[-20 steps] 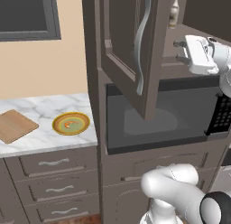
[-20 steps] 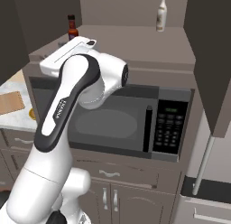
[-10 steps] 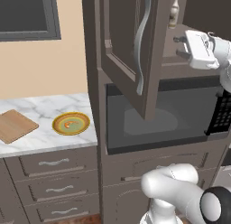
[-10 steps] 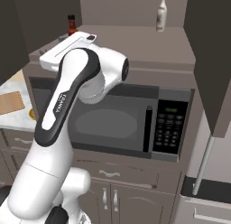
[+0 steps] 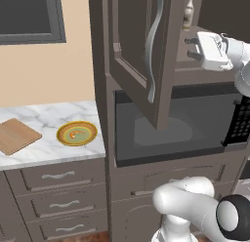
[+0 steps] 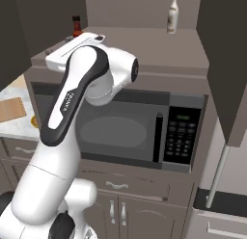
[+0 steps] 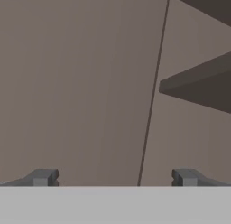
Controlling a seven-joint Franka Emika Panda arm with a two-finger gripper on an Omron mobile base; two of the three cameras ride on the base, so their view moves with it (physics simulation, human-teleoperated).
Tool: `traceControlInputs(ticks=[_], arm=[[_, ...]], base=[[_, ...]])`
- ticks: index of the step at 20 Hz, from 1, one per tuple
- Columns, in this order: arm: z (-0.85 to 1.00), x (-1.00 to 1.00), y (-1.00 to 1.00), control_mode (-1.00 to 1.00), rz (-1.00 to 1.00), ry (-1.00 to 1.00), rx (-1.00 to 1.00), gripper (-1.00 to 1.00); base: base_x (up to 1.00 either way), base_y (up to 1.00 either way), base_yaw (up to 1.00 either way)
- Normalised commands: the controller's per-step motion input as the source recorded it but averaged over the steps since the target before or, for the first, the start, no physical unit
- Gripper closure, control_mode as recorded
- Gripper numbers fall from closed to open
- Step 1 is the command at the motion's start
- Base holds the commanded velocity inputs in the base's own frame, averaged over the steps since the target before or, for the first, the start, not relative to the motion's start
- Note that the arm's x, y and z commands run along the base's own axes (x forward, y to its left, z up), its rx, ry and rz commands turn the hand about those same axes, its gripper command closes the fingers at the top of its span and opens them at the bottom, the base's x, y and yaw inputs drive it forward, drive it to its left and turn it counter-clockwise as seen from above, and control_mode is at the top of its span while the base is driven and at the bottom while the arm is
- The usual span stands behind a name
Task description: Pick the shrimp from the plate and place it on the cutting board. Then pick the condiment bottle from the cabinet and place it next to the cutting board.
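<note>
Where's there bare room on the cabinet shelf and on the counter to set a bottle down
The shelf is bare between the condiment bottle and the pale bottle. On the counter, marble lies free behind the plate and the cutting board; the gap between them is narrow.

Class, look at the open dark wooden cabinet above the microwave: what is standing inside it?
On the shelf of the dark grey-brown wooden cabinet stand a small reddish-brown bottle with a black cap and a pale cream bottle. The arm covers part of the shelf, so anything behind it cannot be seen.
</note>
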Motion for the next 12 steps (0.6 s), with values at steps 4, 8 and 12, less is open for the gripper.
traceControlInputs(ticks=[4,8,12], arm=[[0.05,0.21,0.0,-1.0,0.0,0.02,0.0,-1.0],[0.07,0.19,0.0,-1.0,0.0,0.02,-0.01,-1.0],[0.07,0.17,0.0,-1.0,0.0,0.02,-0.02,-1.0]], base=[[0.0,0.0,0.0],[0.0,0.0,0.0],[0.0,0.0,0.0]])
